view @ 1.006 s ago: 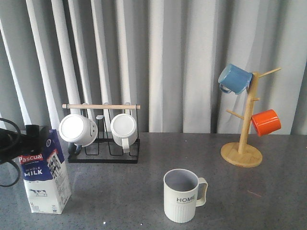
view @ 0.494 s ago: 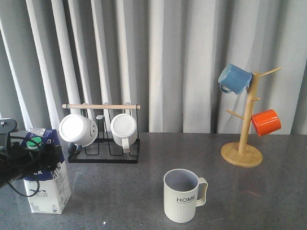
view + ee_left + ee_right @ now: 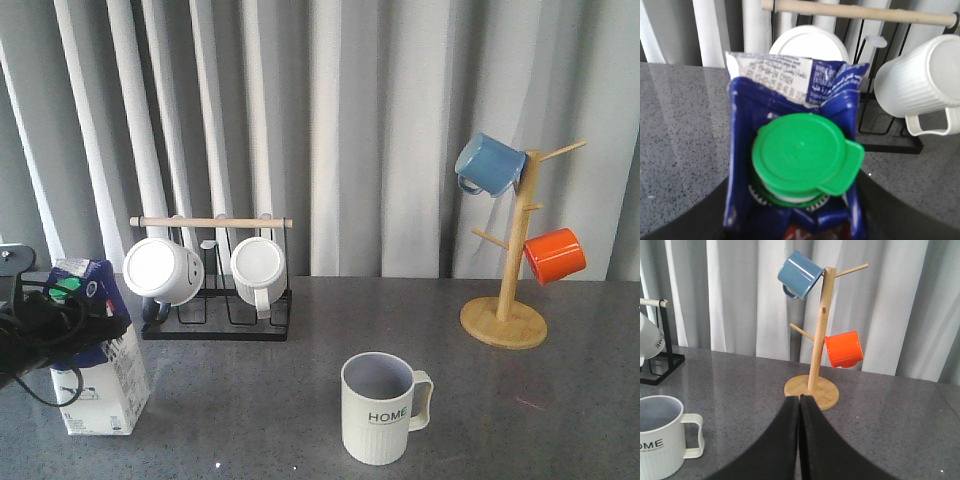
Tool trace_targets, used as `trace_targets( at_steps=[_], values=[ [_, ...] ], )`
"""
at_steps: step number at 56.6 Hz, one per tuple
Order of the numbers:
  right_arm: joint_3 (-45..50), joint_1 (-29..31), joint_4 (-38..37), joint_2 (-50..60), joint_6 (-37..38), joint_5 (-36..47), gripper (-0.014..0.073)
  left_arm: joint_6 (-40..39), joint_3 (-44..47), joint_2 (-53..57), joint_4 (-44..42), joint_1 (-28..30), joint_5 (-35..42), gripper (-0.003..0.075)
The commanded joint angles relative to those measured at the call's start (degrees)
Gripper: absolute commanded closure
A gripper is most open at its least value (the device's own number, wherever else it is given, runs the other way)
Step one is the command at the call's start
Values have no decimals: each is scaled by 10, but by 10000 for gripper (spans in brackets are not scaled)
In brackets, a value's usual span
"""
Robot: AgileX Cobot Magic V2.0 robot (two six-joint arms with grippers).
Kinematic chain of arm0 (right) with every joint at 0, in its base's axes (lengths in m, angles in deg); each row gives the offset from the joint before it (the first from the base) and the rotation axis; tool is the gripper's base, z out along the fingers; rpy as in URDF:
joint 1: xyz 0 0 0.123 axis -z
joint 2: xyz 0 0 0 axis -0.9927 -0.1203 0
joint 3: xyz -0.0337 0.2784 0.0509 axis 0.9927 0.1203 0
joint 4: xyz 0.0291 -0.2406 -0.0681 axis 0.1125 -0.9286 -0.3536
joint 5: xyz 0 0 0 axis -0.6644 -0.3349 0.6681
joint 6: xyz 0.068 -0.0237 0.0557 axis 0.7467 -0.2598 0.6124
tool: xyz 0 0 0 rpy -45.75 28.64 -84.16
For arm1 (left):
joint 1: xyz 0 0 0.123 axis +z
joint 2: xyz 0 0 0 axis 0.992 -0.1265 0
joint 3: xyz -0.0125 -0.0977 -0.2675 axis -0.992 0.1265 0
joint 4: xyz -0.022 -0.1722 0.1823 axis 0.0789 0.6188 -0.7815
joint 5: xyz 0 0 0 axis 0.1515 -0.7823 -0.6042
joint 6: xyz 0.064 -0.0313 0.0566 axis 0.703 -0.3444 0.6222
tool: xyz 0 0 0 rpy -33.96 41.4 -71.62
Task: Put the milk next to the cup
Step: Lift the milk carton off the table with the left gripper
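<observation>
- The milk (image 3: pixel 97 350) stands at the table's (image 3: pixel 250 400) left edge, well apart from the cup (image 3: pixel 380 405); it tilts slightly, probably because the left gripper (image 3: pixel 60 325) is around its top.
- Those jaws press the carton.
- The left wrist view shows the green cap (image 3: pixel 802 152).
- The right wrist view shows the right gripper (image 3: pixel 799 440) clenched on nothing.

Blue-and-white milk (image 3: pixel 98 375) with green cap (image 3: pixel 802 155); pale ribbed cup (image 3: pixel 378 410), black lettering.
</observation>
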Motion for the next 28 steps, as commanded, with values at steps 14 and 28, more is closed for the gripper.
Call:
trace_targets(
  at_steps=[14, 28],
  values=[
    [-15, 3, -5, 3, 1, 40, 602, -7, -20, 144, 0, -4, 50, 726],
    [-15, 3, -5, 3, 1, 40, 602, -6, -20, 212, 0, -3, 50, 726]
  ],
)
